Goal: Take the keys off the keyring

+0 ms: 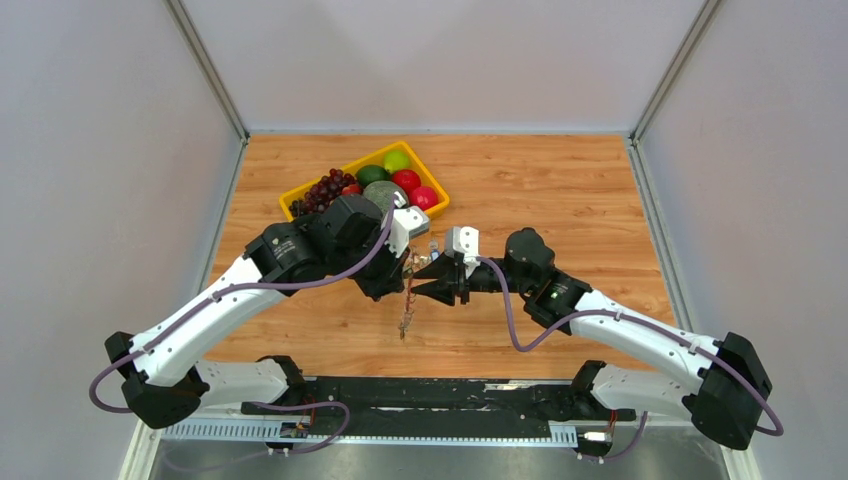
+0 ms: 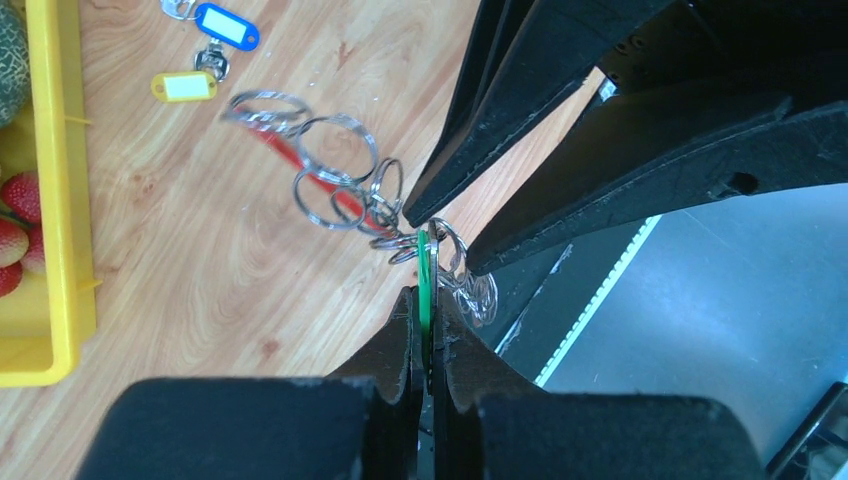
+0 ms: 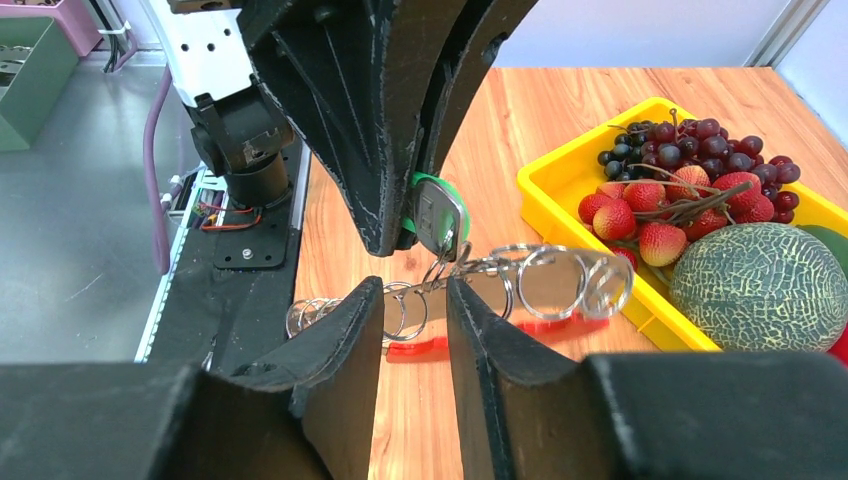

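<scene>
Fruit tray [image 3: 560,215] just beside keyring [image 3: 540,327]

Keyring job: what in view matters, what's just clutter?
Job: green-headed silver key, pinched in left fingers; chain of silver wire rings; right fingers, open at the rings.
Lying about: yellow plastic tray; purple grapes; red strawberries; green netted melon.

Wooden table [image 1: 560,200], light-brown grain, grey walls on three sides. Yellow tray [image 2: 60,200] rests on it by far edge, left of centre, askew to edges. Blue key tag [image 2: 226,24] and yellow key tag [image 2: 184,86] lie flat on wood near tray, close together, each with small metal ring.
</scene>
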